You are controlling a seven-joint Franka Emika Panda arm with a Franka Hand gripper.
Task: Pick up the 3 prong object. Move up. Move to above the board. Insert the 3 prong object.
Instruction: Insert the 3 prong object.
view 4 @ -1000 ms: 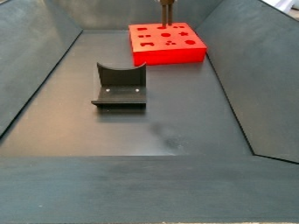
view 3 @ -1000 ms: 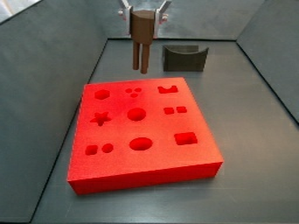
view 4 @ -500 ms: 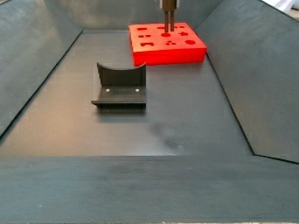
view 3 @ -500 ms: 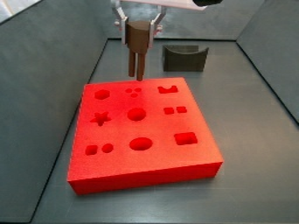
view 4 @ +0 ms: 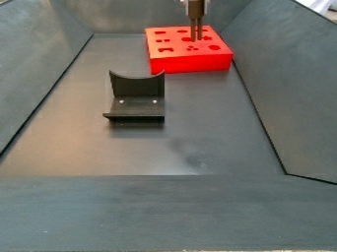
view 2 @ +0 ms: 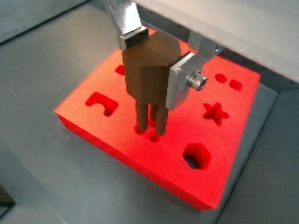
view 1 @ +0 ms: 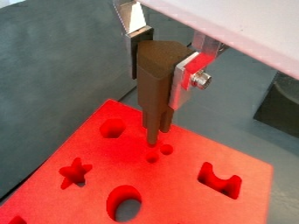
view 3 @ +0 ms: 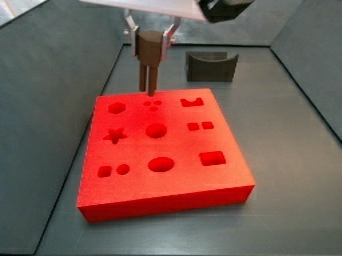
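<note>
Your hand (view 1: 163,66) sits over the far part of the board (view 3: 160,150), its two silver fingers (view 1: 184,77) closed flat against the sides of the 3 prong object (view 1: 156,83), which hangs upright between them. In both wrist views the brown piece is held by its thick upper body, and its slim prongs point straight down at the red block.

In a wrist view (view 2: 149,87) the prong tips hover above the board's top face at the group of three small holes, and they are not yet entering them. In a side view (view 3: 150,60) the piece stands over the middle of the board's far side, its lower end above the red surface near the small holes.

The board lies flat on the dark grey surface (view 4: 198,138). In a side view the fixture (view 4: 134,98) stands well apart from the board, nearer the camera and to the left; in a side view (view 3: 211,66) it appears beyond the board's far right corner.
</note>
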